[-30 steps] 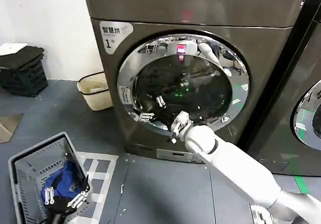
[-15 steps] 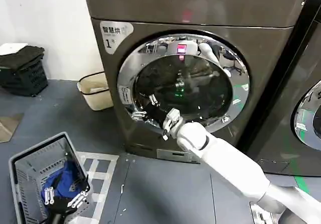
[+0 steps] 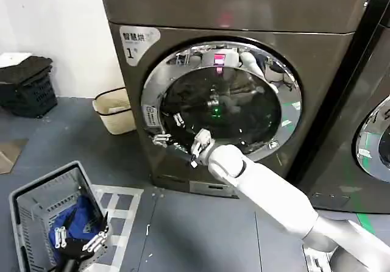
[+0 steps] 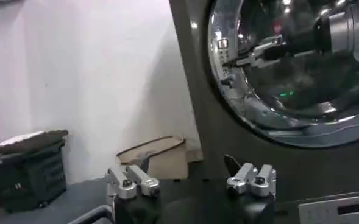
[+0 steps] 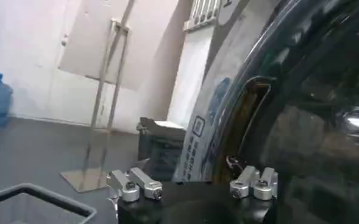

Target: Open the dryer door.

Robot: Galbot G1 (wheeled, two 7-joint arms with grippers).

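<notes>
While my right gripper [image 3: 169,130] sits spread wide at the chrome-ringed round dryer door [image 3: 222,101], shut on the bronze-grey dryer [image 3: 244,10], my left gripper [image 3: 78,240] hangs spread over the grey plastic basket [image 3: 27,208]; a beige bin [image 3: 113,108] stands beside the machine.

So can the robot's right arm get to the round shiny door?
Probably yes. The right pincer is open and already at the left edge of the dryer door, with nothing between them. The left pincer waits over the basket.

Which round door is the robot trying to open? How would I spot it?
Find the big bronze-grey dryer with the white "1" label. Its large round door has a shiny chrome ring around dark glass, with the robot's right hand at its lower left edge. The neighbouring bronze-grey machine shows no "1" label.
</notes>
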